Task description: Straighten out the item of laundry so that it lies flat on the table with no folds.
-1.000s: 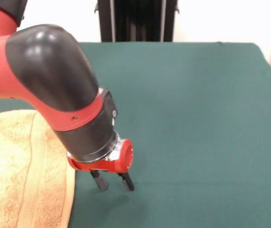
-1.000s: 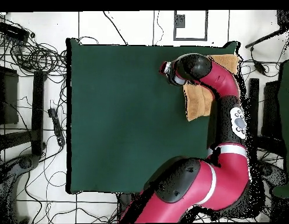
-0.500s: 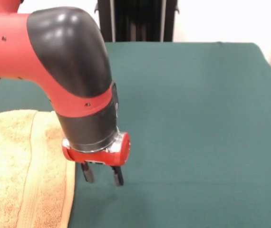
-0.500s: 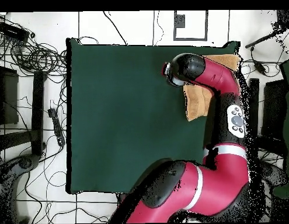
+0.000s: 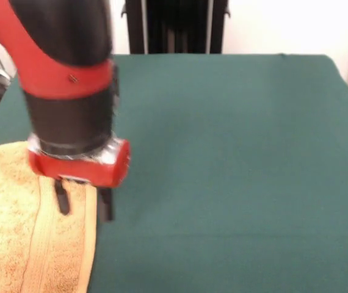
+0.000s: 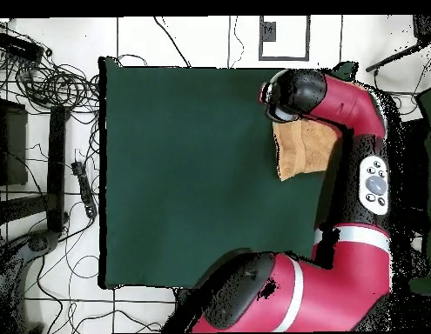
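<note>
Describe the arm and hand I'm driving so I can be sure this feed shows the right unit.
A thick red arm with glossy black rounded joint covers. The wrist is a black cylinder ending in a silvery ring and a red collar. Below it, the hand has two short, thin dark fingers. From above, a white band circles one link, and a grey button panel sits on the forearm.
</note>
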